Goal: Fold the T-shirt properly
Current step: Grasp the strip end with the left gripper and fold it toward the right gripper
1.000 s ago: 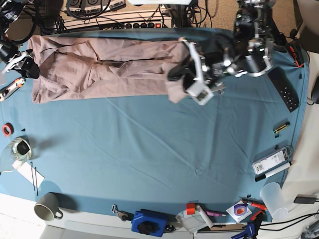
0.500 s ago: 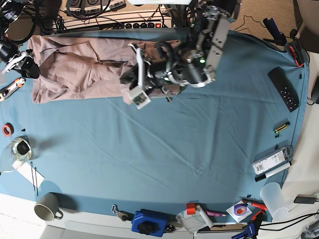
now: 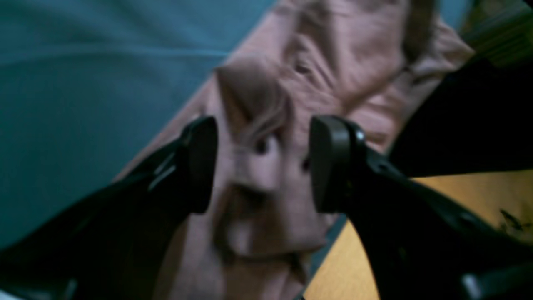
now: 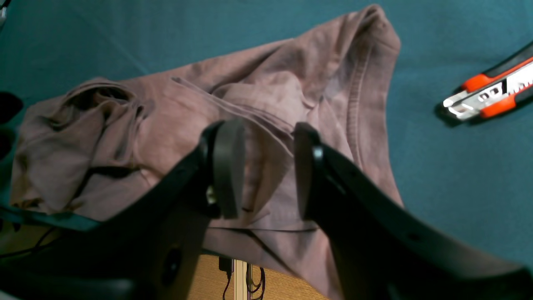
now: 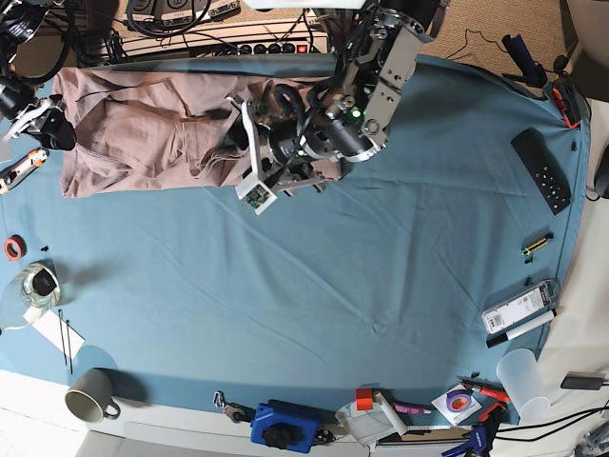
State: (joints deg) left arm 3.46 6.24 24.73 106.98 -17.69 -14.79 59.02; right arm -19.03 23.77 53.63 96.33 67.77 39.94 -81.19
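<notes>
The mauve-tan T-shirt (image 5: 124, 133) lies bunched along the far left of the teal table cloth (image 5: 333, 286). Its right end is folded back over its middle. My left gripper (image 5: 236, 145) hangs over that folded end. In the blurred left wrist view my left gripper (image 3: 262, 166) has its jaws apart, with a raised fold of the T-shirt (image 3: 354, 62) between them. My right gripper (image 5: 48, 129) is at the shirt's left edge. In the right wrist view my right gripper (image 4: 264, 166) is open above the wrinkled T-shirt (image 4: 166, 116).
An orange box cutter (image 4: 487, 96) lies beside the shirt's left edge. A power strip and cables (image 5: 238, 43) run behind the shirt. A remote (image 5: 540, 169) lies at the right. A mug (image 5: 90, 395), a blue tool (image 5: 285, 426) and a plastic cup (image 5: 523, 381) line the front edge.
My left gripper has moved left with the shirt's right end, laying it over the shirt's middle. The right arm has not moved.
</notes>
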